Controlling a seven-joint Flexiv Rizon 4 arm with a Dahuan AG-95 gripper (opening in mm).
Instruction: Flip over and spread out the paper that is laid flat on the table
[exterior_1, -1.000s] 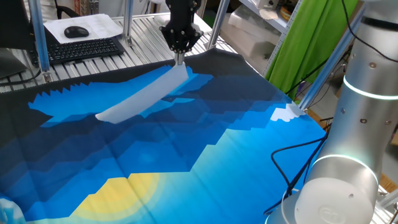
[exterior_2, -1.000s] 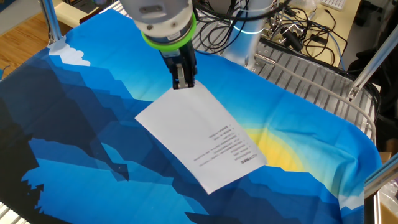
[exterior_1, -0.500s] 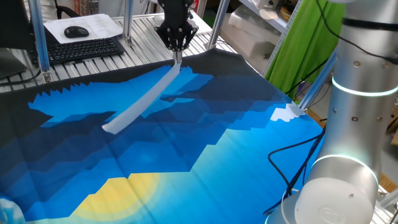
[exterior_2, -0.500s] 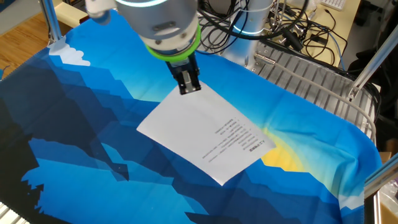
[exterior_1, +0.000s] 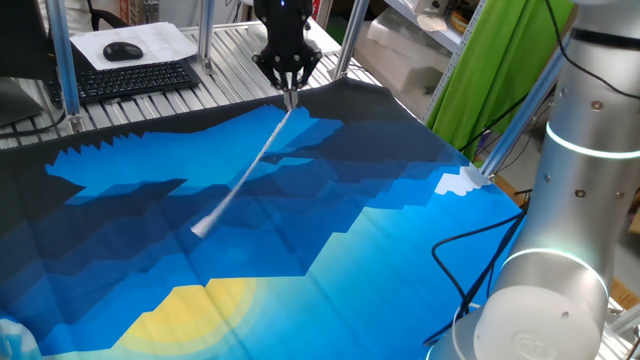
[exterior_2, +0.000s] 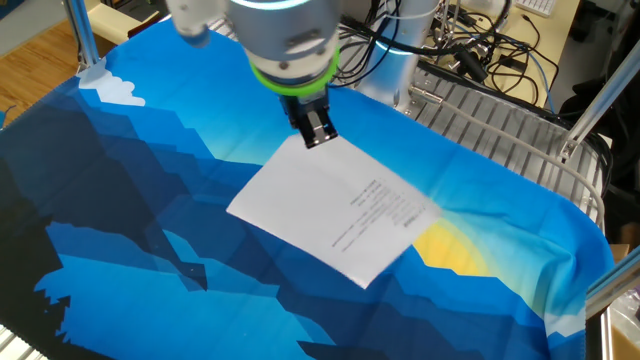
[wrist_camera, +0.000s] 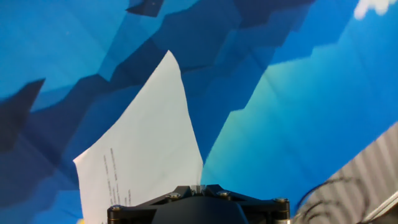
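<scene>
The paper (exterior_2: 330, 210) is a white sheet with a few lines of small print on its upper face. It hangs lifted above the blue patterned table (exterior_2: 120, 170), held by one corner. One fixed view shows it nearly edge-on as a thin pale strip (exterior_1: 245, 170) slanting down to the left. My gripper (exterior_2: 318, 137) is shut on that top corner; it also shows in the fixed view (exterior_1: 289, 92). In the hand view the paper (wrist_camera: 146, 143) hangs below the gripper (wrist_camera: 198, 186), whose jaws are closed on its edge.
A ribbed metal bench with a keyboard (exterior_1: 130, 78) and a black mouse on a printed sheet (exterior_1: 123, 49) stands behind the table. A green cloth (exterior_1: 490, 70) hangs at the right. Cables (exterior_2: 470, 50) lie beside the arm's base.
The gripper has swung the held paper round, so it turned from a broad face to nearly edge-on in one fixed view. In the other view the gripper moved right and slightly down.
</scene>
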